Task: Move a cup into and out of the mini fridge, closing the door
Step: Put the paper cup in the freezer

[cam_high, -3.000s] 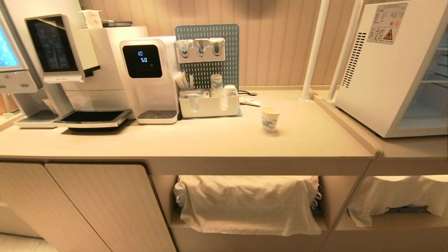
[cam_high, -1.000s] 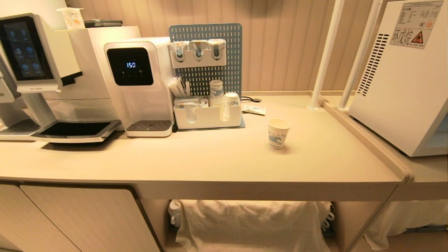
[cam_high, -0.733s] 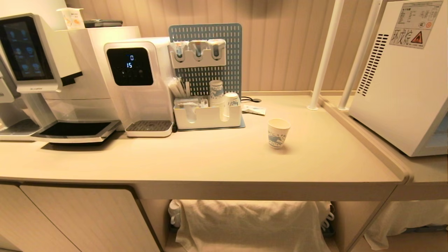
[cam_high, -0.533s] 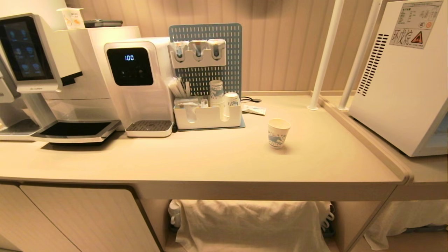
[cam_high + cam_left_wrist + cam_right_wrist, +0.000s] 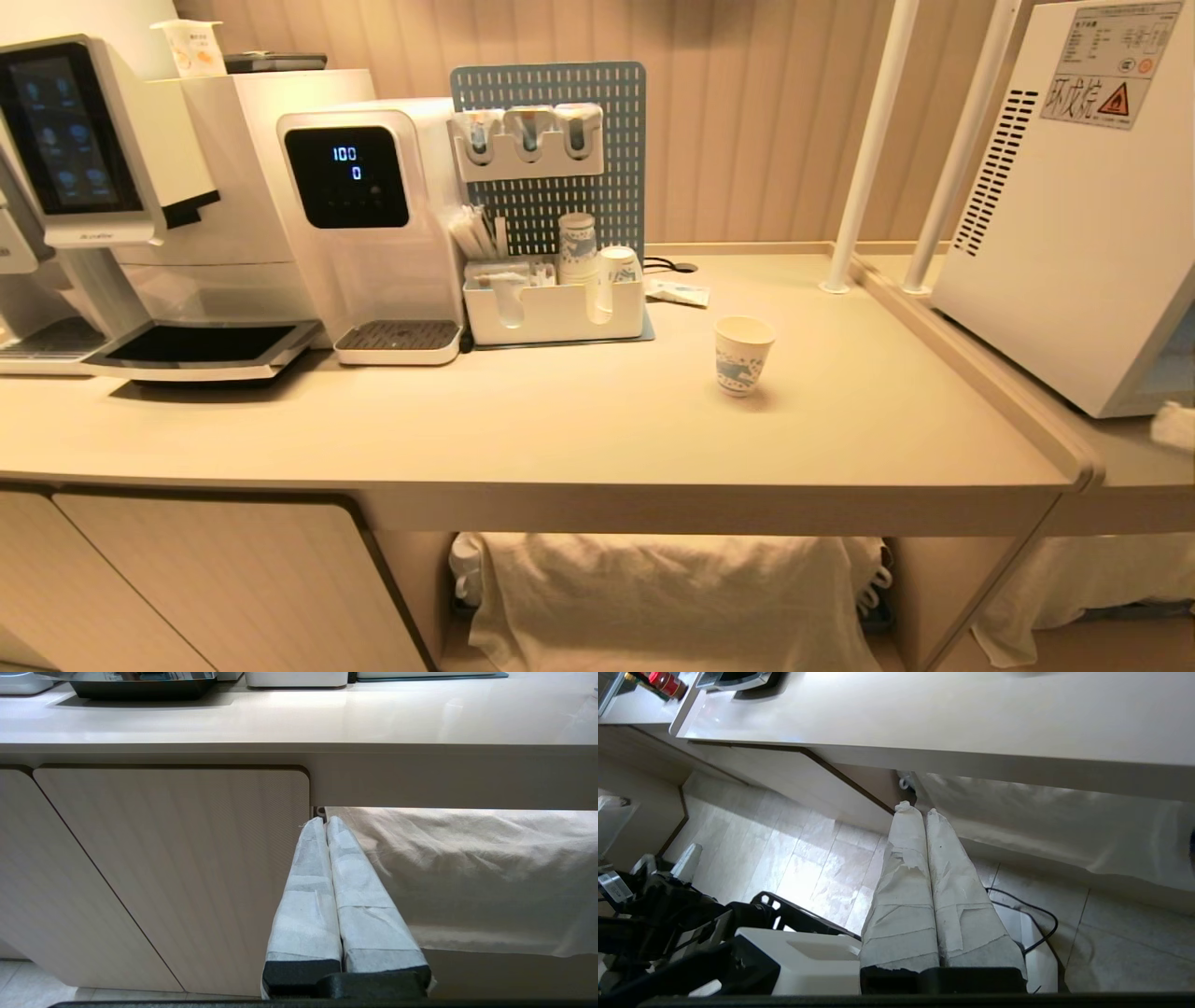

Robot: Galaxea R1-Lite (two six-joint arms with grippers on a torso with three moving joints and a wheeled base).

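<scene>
The cup [image 5: 742, 355], white paper with a blue print, stands upright and alone on the beige counter [image 5: 560, 429]. To its right the white mini fridge [image 5: 1074, 233] sits on a counter of the same height. Only a sliver of its glass door [image 5: 1180, 355] shows at the picture's edge, and I cannot tell whether it is closed. A white wrapped bit of my right gripper [image 5: 1174, 426] pokes in at the far right, below the fridge front. In the right wrist view that gripper [image 5: 915, 809] is shut and empty, out in front of the counter's edge. My left gripper [image 5: 325, 820] is shut and empty, parked low before the cabinet.
A coffee machine [image 5: 103, 187], a water dispenser [image 5: 373, 224] and a white organiser [image 5: 555, 308] with stacked cups line the counter's back. Two white poles [image 5: 864, 149] and a raised lip [image 5: 980, 373] separate the two counters. Cloth [image 5: 672, 597] hangs underneath. A black cable [image 5: 1041, 924] lies on the floor.
The head view shifted three seconds ago and has held still since. The right gripper's white tip has just come in at the right edge. The cup has not moved.
</scene>
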